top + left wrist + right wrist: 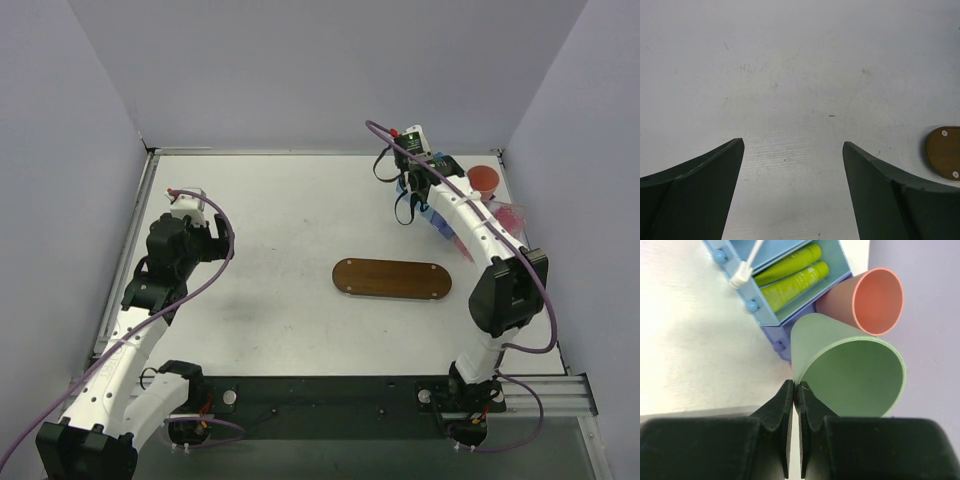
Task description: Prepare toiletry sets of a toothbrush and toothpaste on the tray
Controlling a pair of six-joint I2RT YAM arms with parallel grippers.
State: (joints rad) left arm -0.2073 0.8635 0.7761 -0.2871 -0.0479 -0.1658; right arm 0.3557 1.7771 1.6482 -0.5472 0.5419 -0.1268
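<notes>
You held the right gripper (795, 390) pinched shut on the rim of a mint-green cup, just short of the blue bin (765, 317) ahead of it, where toothpaste (795, 282) tubes and a toothbrush (741, 274) lay for picking, while the left gripper (793, 145) hung wide open, the bare tray (944, 152) off to its right.

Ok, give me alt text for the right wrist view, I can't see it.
The right end effector, shut, grips the rim of a mint-green cup, with a pink cup behind it. Left of the cups, a blue bin holds two lime-green toothpaste tubes and, one compartment over, a white toothbrush.
</notes>
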